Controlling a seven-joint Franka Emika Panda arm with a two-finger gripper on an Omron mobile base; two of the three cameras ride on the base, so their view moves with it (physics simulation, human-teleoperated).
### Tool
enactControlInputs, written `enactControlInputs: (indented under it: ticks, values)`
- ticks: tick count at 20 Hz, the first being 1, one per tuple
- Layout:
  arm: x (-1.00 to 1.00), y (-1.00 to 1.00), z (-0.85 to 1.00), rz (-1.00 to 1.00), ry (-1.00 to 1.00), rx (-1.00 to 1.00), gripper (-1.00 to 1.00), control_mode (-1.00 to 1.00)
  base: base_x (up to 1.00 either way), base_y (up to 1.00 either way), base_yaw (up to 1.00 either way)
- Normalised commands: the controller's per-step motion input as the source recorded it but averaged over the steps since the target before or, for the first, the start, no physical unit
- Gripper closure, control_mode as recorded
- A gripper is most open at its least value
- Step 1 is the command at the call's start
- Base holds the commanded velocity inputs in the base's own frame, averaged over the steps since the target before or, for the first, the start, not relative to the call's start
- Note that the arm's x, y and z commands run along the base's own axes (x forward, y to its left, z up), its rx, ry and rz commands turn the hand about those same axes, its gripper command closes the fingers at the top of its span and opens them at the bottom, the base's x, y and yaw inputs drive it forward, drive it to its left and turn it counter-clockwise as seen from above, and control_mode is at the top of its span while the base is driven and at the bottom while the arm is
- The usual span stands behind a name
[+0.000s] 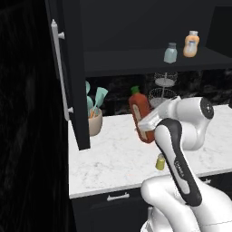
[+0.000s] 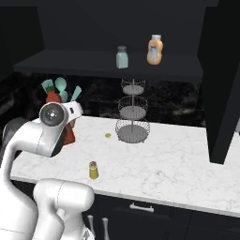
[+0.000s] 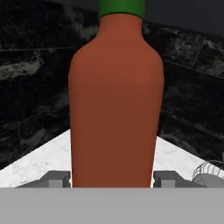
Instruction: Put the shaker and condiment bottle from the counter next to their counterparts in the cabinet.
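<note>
Red bottle (image 3: 114, 100) upright at frame centre in hand view, long axis vertical, seated between the fingertips (image 3: 56, 179) of the gripper (image 3: 111, 179). Fingers flank its base; firm grip not confirmable. Yellow shaker (image 1: 160, 161) on bench (image 1: 113, 154), lower right of the bottle.

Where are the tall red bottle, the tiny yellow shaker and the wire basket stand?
condiment bottle (image 3: 114, 100): hand view, middle of its red-brown body.
shaker (image 2: 93, 171): right base view, its yellow body, standing on the counter.
wire basket stand (image 2: 132, 130): right base view, its lowest basket.
</note>
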Motion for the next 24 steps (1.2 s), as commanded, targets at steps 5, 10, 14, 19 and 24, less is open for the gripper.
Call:
enactControlInputs:
  ticks: [5,10,14,19,24]
  values:
    - [-0.18,-0.08,0.87,-0.33,-0.01,0.09,1.00,-1.00,0.00,0.00,0.00]
    - [-0.38,-0.40,0.84,-0.40,0.00,0.13,1.00,-1.00,0.00,0.00,0.00]
    - [-0.52,-0.63,0.66,-0.42,-0.05,0.12,1.00,-1.00,0.00,0.00,0.00]
    - [-0.84,-0.55,0.76,-0.36,-0.22,0.06,1.00,-1.00,0.00,0.00,0.00]
    - [-0.60,-0.32,0.85,-0.22,-0.21,0.00,1.00,-1.00,0.00,0.00,0.00]
